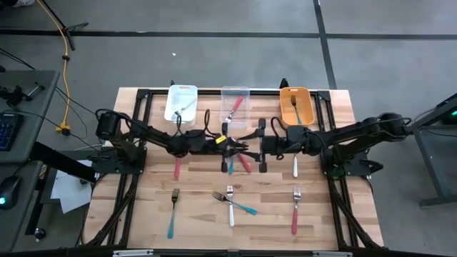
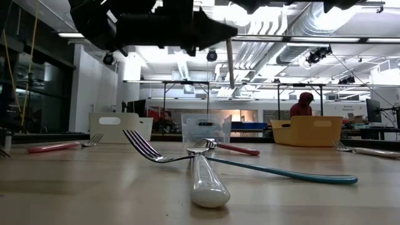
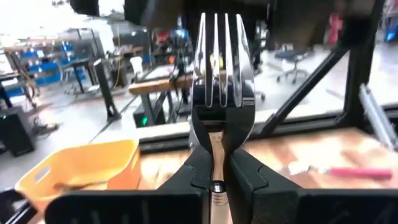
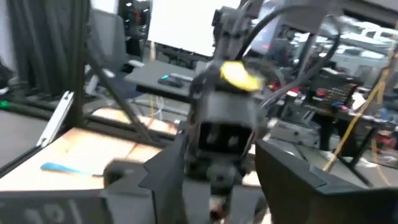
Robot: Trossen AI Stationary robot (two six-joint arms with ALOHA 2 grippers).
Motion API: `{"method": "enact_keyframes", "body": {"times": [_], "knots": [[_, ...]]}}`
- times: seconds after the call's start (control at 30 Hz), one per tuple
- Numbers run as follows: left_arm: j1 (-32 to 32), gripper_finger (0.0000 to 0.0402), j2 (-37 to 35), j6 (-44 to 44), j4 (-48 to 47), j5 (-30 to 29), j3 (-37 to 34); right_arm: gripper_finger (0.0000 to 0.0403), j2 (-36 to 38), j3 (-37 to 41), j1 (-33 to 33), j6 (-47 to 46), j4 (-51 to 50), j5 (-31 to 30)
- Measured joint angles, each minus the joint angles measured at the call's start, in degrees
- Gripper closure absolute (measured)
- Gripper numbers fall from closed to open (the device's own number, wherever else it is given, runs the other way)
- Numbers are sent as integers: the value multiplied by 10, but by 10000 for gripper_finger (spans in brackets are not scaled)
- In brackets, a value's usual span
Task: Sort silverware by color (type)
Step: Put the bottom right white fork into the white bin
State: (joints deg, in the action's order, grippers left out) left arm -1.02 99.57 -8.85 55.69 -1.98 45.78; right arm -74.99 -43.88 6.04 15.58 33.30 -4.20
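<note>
My left gripper (image 3: 216,158) is shut on a fork (image 3: 222,62) above the table's middle (image 1: 239,148), silver head up. My right gripper (image 1: 261,146) faces it from the right, close by. Its fingers are open (image 4: 217,186) and stand wide on either side of the left gripper without touching the fork. On the table lie more forks: a red one (image 1: 245,163) under the grippers, a red one (image 1: 177,168) at the left and a white one (image 1: 295,165) at the right. At the near side lie a teal one (image 1: 171,214), a white one crossed over a teal one (image 1: 232,203), and a red one (image 1: 295,210). My left gripper pinches the fork's neck (image 3: 215,142), just under the head, between its two fingers. The fingers come level from the table's left and lie across the fork. The fork stands upright and lifted clear, with its slim handle (image 2: 231,62) hanging below the fingers.
Three bins stand along the far edge: white (image 1: 181,103), clear (image 1: 234,103) and orange (image 1: 296,106), each with a fork inside. The black frame rails (image 1: 136,135) run down both sides. A person (image 2: 305,103) shows in the room beyond the table.
</note>
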Motion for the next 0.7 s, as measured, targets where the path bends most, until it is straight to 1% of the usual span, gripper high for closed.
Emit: {"method": "enact_keyframes", "body": {"times": [0.17, 0.27, 0.33, 0.4, 0.47, 0.5, 0.57, 0.63, 0.7], "knots": [[26, 391, -2, 11, -55, -3, 0, 196, 57, 0, 0, 28, -43, -8], [48, 391, -24, 25, -123, -11, 0, 202, 102, 0, 1, 39, -100, -59], [65, 391, -57, 36, -204, -26, 0, 215, 130, 0, 0, 44, -153, -107], [83, 391, -100, 42, -287, -52, 0, 238, 151, 0, 0, 39, -207, -151], [100, 391, -151, 46, -371, -93, 0, 269, 166, 0, 0, 29, -259, -182], [110, 391, -177, 51, -408, -113, 0, 287, 171, 0, 0, 22, -281, -190], [138, 391, -228, 70, -505, -135, 7, 327, 174, 0, 0, 7, -319, -200], [178, 391, -264, 104, -627, -139, 28, 370, 173, 3, 0, -1, -347, -203], [221, 391, -285, 136, -739, -143, 58, 394, 170, 17, -1, -1, -355, -204]]}}
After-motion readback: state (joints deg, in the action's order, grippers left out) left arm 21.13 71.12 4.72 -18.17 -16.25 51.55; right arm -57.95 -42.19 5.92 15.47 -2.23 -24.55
